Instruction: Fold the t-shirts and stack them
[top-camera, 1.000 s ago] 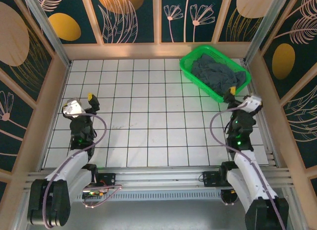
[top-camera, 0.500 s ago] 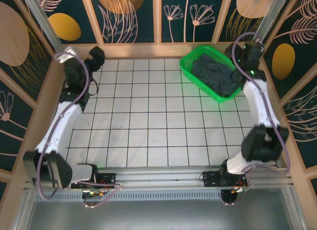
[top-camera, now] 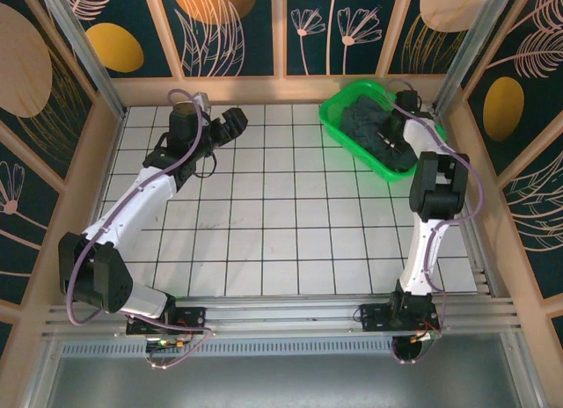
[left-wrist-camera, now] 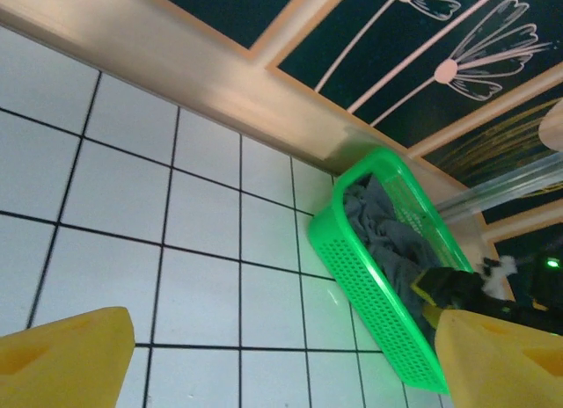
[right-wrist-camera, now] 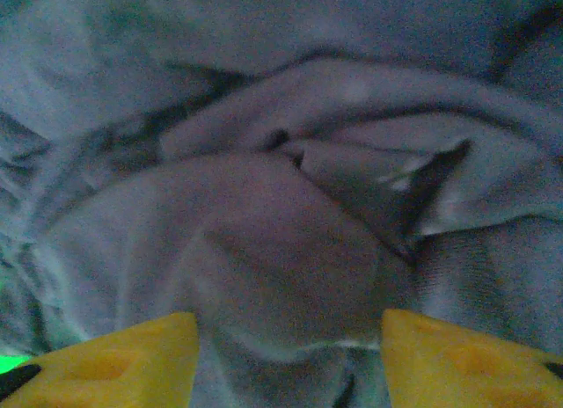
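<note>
The desk [top-camera: 264,223] is white, with thin black lines that make lots of squares. In the upper right of the top view, the basket [top-camera: 349,142] is bright green with tiny holes all over its sides. The t-shirt [top-camera: 365,122] in it is plain dark grey, a bit blue, with no picture on it. The walls [top-camera: 237,47] are dark blue-green with big orange blobs and thin pale pink flowers and leaves. The wooden frame [top-camera: 220,90] is light brown. The left arm [top-camera: 132,206] and right arm [top-camera: 427,241] are white and black. The jaws of the left gripper [left-wrist-camera: 281,364] and right gripper [right-wrist-camera: 290,355] are yellow.
</note>
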Available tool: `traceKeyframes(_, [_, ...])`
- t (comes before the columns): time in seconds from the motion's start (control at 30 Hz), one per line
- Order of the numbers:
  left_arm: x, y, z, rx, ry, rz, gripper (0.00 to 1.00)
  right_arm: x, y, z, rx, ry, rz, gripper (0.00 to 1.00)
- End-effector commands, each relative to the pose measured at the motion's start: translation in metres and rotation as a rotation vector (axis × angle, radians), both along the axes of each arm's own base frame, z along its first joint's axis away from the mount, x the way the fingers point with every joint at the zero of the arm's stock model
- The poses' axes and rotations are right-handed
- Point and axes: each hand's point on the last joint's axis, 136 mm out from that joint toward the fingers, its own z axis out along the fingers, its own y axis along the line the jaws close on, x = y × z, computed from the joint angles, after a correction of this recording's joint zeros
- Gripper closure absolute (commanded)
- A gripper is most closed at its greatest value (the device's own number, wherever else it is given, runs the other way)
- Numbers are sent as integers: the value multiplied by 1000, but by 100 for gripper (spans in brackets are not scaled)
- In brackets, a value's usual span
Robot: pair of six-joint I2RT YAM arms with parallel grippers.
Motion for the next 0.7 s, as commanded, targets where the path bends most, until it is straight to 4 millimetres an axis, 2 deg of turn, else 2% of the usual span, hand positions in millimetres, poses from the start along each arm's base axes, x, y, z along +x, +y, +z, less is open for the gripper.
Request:
traceKeyframes(0.0, [-1, -5, -6, -11, 18, -21, 15, 4, 8, 2, 40, 4, 1, 63])
traceKeyframes(0.07, [-1, -4, -5, -4, 16, -19, 15, 2, 8, -3, 47, 10, -7, 75])
traceKeyframes(0.13, [-2, -3, -6, 8, 18, -16, 16, -3, 5, -1, 40, 4, -14, 97])
traceKeyframes(0.2, [-3, -2, -7, 16, 20, -13, 16, -7, 4, 24, 11, -78, -15, 100])
traceKeyframes(0.27, [-4, 0, -7, 26, 19, -11, 17, -11, 6, 69, -12, -225, -2, 100])
traceKeyframes(0.4, [-7, 11, -13, 74, 31, 28, 20, -35, 20, 199, -83, -568, 51, 100])
traceKeyframes(0.43, [-8, 15, -16, 88, 40, 46, 21, -45, 28, 233, -98, -651, 76, 100])
traceKeyframes(0.5, [-10, 23, -22, 116, 56, 79, 23, -61, 45, 286, -128, -774, 125, 100])
traceKeyframes(0.67, [-11, 38, -29, 173, 81, 149, 23, -108, 91, 399, -131, -1032, 226, 100])
